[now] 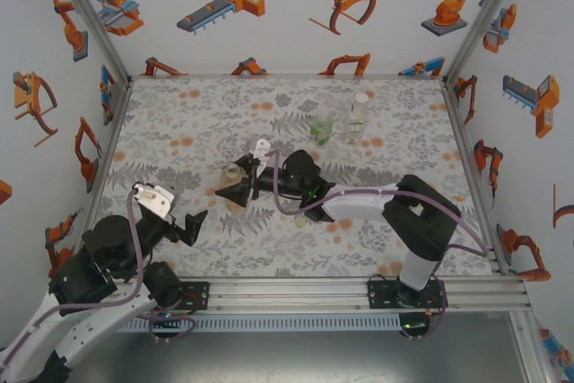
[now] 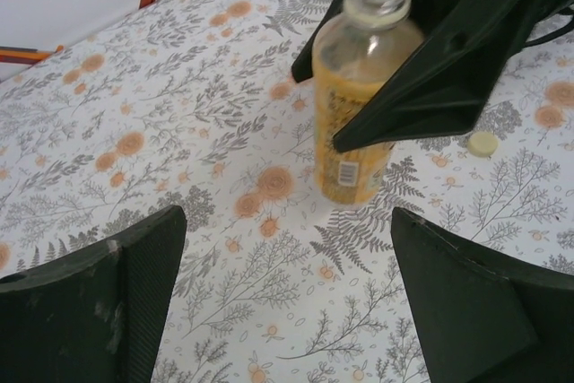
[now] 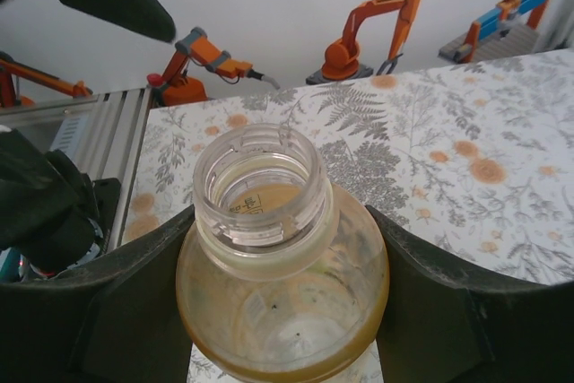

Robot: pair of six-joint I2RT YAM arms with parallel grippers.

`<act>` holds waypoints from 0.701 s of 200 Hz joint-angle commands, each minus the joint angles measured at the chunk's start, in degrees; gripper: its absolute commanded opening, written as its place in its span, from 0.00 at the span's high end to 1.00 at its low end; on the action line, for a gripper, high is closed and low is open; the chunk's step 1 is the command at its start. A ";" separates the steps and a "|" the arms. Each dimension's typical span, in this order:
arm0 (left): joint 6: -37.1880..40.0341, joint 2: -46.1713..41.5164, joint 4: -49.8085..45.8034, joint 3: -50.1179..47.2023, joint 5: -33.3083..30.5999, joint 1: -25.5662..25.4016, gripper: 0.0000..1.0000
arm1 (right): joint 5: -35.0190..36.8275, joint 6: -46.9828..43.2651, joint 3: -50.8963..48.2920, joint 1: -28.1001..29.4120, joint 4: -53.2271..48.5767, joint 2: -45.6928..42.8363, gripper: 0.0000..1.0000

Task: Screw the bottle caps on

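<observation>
Amber bottle upright, uncapped, pinched in my right gripper; left gripper spread, facing it; yellowish cap lies near.

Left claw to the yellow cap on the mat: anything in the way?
Nothing on the mat between them. The open left claw has a bare run to the yellowish cap, though the right claw, shut on the amber bottle, stands close beside it.

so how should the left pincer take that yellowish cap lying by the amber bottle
By its rim, from straight above. The yellowish cap lies flat on the mat, low and round, so only opposite edges offer the left pincer purchase. Probably keep clear of the right pincer holding the amber bottle nearby.
</observation>
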 commanded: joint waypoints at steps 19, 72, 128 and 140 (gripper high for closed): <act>1.41 -0.80 8.38 -3.89 3.55 0.54 0.10 | 3.92 -2.94 -4.26 -0.42 -7.97 -12.25 0.54; 3.05 5.31 21.14 -8.09 11.86 0.55 0.07 | 9.05 -5.89 -3.65 -0.69 -30.27 -27.30 0.57; 3.93 15.69 33.35 -7.12 31.20 0.55 0.04 | 14.72 -5.58 -2.97 -0.72 -42.65 -38.31 0.60; 3.59 17.55 37.53 -7.66 35.92 0.55 0.03 | 14.20 -4.85 -2.92 -0.71 -43.07 -39.59 0.61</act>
